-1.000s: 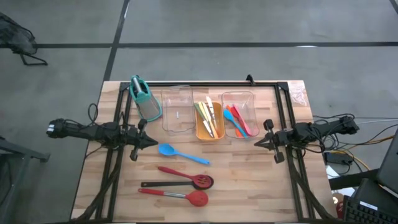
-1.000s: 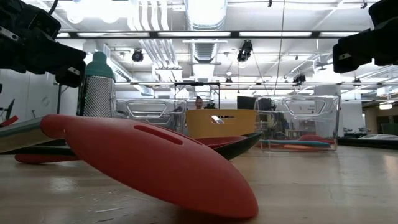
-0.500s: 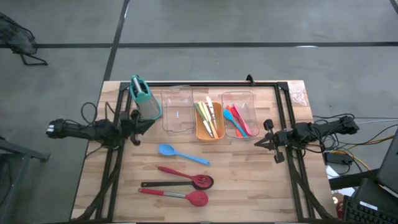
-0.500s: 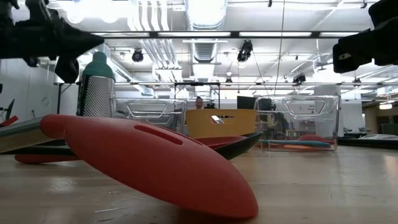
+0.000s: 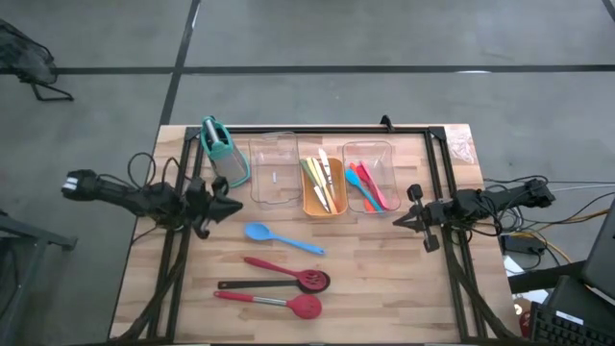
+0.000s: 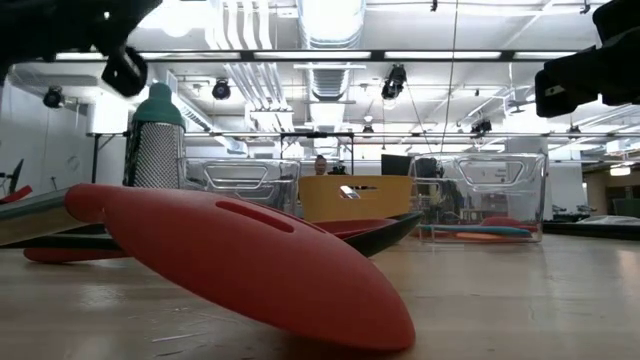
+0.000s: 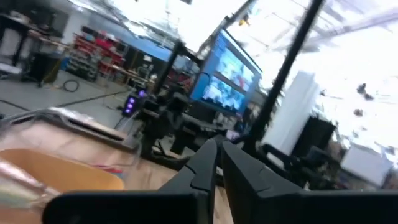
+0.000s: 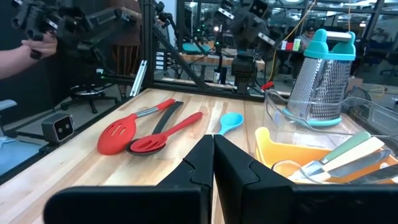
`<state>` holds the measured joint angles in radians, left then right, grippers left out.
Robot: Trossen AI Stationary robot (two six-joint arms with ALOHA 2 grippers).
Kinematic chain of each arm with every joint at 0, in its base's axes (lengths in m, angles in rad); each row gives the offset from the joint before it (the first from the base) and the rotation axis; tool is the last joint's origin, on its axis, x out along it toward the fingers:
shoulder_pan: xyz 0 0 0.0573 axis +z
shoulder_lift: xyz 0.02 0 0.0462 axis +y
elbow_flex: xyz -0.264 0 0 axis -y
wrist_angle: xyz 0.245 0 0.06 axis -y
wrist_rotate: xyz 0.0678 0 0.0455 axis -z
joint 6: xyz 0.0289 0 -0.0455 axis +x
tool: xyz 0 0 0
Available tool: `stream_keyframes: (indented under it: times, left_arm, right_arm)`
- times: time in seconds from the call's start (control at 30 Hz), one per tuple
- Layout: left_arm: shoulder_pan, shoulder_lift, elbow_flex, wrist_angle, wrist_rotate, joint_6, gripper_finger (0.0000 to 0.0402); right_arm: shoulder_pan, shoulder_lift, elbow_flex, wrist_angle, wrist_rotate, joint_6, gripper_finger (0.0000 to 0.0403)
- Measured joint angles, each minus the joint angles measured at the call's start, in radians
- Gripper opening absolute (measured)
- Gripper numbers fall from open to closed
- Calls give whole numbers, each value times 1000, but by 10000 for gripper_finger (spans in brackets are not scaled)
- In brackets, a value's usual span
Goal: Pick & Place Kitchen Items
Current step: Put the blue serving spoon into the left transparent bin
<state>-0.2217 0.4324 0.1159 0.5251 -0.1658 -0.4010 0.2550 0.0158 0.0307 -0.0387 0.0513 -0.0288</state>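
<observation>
A blue spoon, two long spoons with red heads and a black spoon lie flat on the wooden table near its front; they also show in the right wrist view as the blue spoon, the red-headed spoons and the black spoon. Small coloured utensils lie in the orange tray and in the clear tray on the right. My left gripper hovers shut, left of the blue spoon, its fingers tipped up toward the room. My right gripper waits shut at the table's right, level.
A teal-and-grey grater holder stands at the back left, beside another clear tray. A black frame runs along the far edge and both sides. A person's hand shows beyond the table.
My left gripper has risen and tipped its fingers upward, rolling a little; it swung toward the grater holder and then partly back. Nothing on the table has moved.
</observation>
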Motion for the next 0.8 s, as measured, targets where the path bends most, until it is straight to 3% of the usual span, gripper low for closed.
stream_keyframes:
  times: [0.3,0.47,0.63,0.8]
  left_arm:
    - [-74,308,191,-38,-1,188,66]
    - [-81,444,270,-55,-10,197,73]
    - [-96,572,385,-264,-36,170,77]
    - [-123,694,536,-531,-113,174,110]
  right_arm:
    - [0,0,0,0,0,0,9]
    - [0,-1,0,0,0,0,9]
    - [0,0,0,0,0,0,9]
    - [0,1,0,0,0,0,9]
